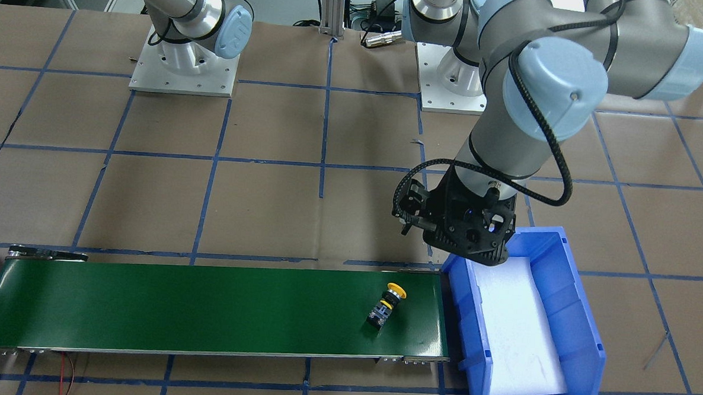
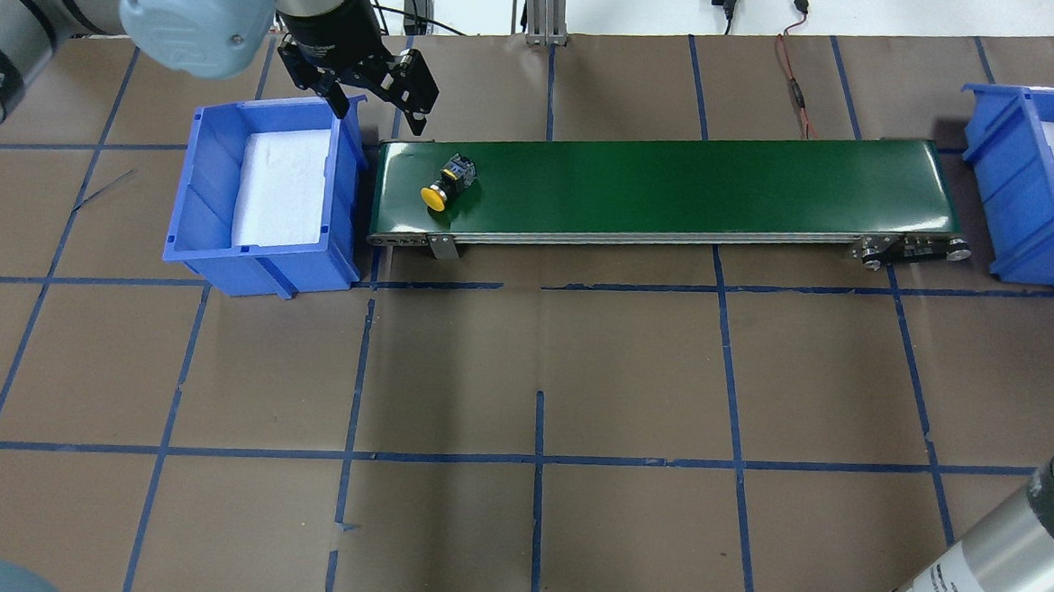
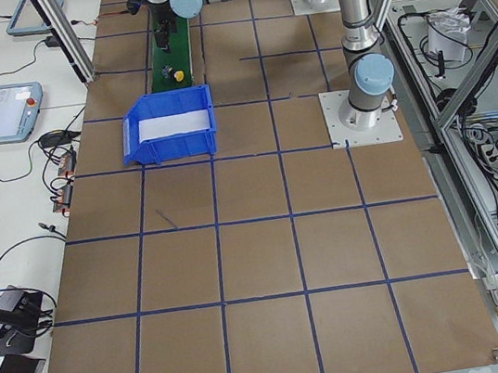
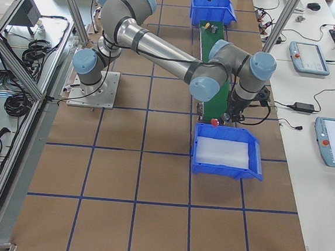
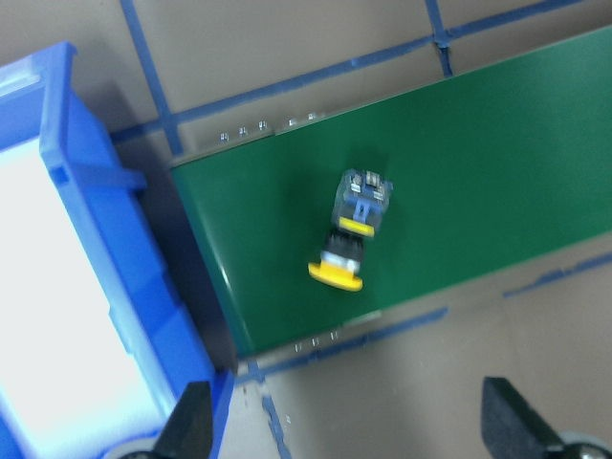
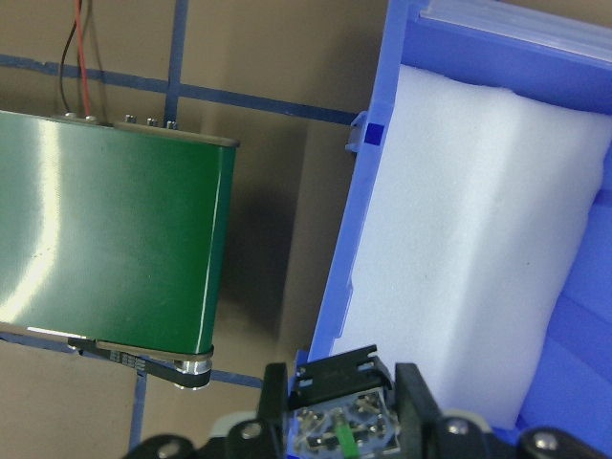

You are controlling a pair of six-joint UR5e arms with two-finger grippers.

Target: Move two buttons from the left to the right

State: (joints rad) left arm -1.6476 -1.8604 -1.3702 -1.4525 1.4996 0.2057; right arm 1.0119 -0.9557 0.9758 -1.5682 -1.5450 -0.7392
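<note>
1. Left claw point(image 5: 349, 435): fingers spread wide, nothing held; hangs above the bench point(image 2: 578, 353) at the left end of the belt.
2. Right claw point(image 6: 340, 387): closed on the red button point(image 4: 214, 122) (grey contact block shows between the fingers, cap below), above the belt-side wall of the right blue bin point(image 6: 356, 239).
3. Yellow button point(image 2: 442, 188): on its side on the green conveyor belt point(image 2: 677, 187), near its left end.
4. Left blue bin point(image 2: 186, 179): white foam liner, just beside the belt's left end.
</note>
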